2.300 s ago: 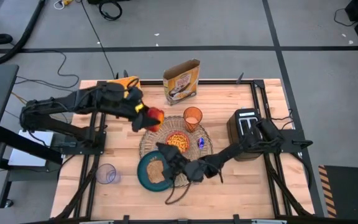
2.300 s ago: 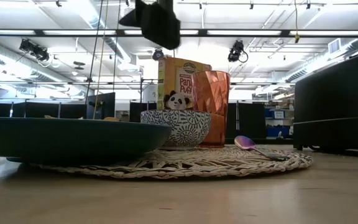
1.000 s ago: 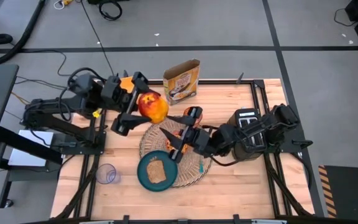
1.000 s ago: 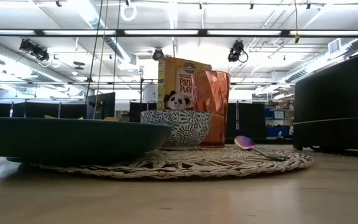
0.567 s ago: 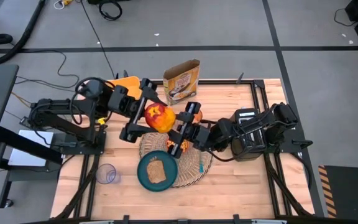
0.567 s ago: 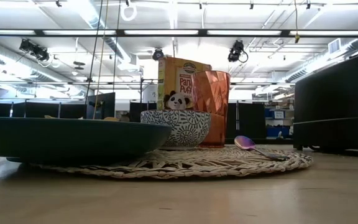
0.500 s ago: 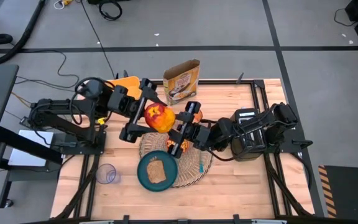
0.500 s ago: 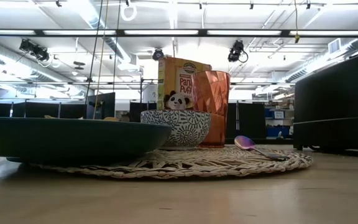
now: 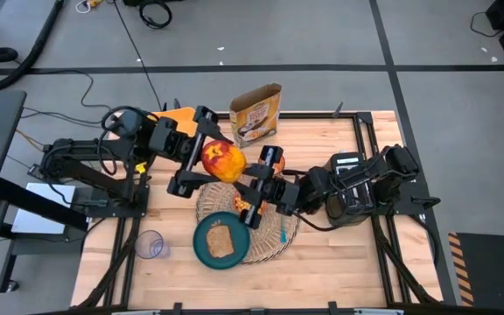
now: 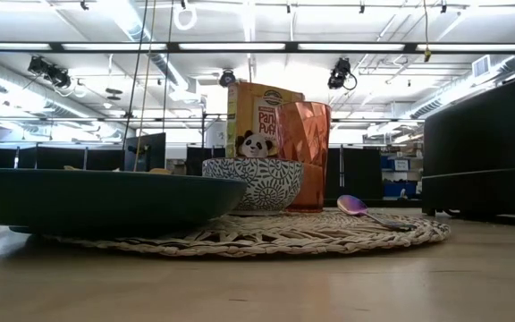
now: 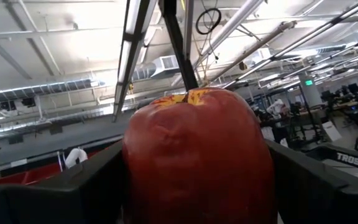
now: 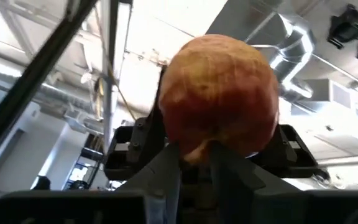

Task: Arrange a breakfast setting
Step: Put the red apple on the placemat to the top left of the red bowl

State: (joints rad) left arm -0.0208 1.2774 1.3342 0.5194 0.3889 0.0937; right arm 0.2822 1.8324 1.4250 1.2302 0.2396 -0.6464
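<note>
apple (image 9: 221, 161): we lift it further, now high above the table.
left gripper (image 9: 206, 156): holds it in place.
right gripper (image 9: 254, 186): rises from the plate, narrows under it.

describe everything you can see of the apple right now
The apple is round, red with yellow-orange patches and a smooth, slightly dimpled skin. It is held up in the air above the far edge of the woven placemat, touching nothing on the table. The left end effector holds it between its fingers, one on each side. The right end effector reaches in from the other side, its fingertips at the apple's surface.
</note>
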